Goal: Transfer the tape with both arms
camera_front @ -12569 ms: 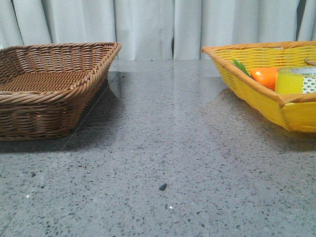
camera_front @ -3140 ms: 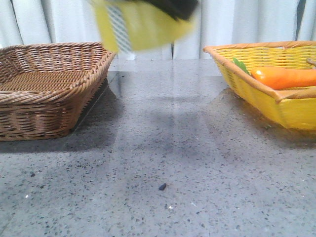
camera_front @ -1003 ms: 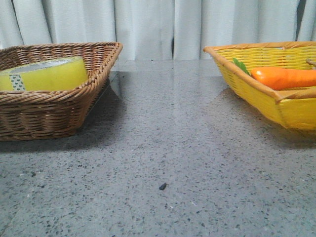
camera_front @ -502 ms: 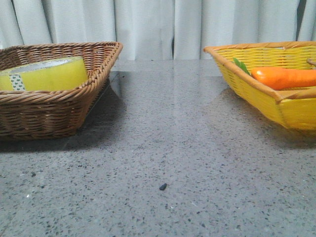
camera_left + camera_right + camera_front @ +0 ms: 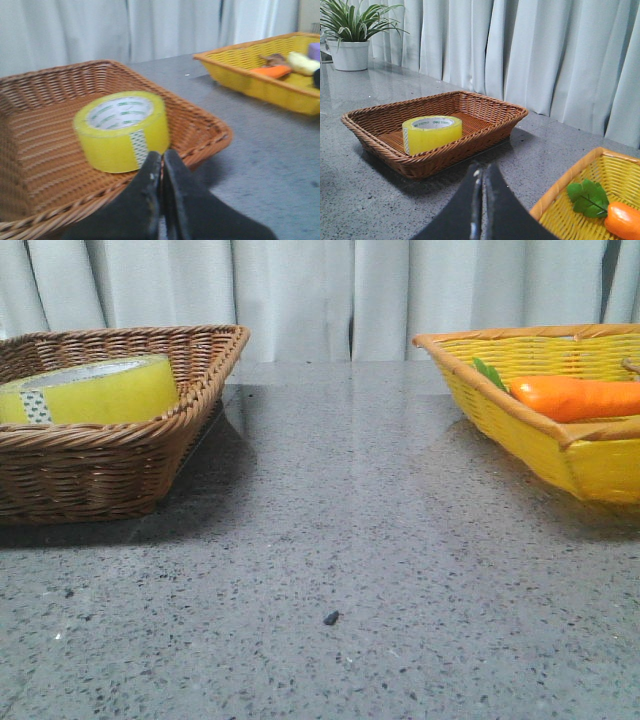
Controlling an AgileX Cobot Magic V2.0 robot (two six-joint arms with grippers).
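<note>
Tape [image 5: 121,130] is lying flat in the brown basket [image 5: 200,127], and I'm holding my left gripper [image 5: 161,165] pressed together just off its rim. My right gripper [image 5: 481,177] is also hanging pressed together, near the yellow basket [image 5: 560,190] with its carrot [image 5: 622,220].

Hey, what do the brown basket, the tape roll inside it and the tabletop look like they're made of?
The brown basket looks like woven wicker or rattan, matte: interlaced strands and a braided rim show. The tape seems to be glossy yellow plastic film wound around a white printed core, best seen in the left wrist view. The table looks like polished grey speckled stone, granite or terrazzo perhaps, since it faintly mirrors the baskets.
</note>
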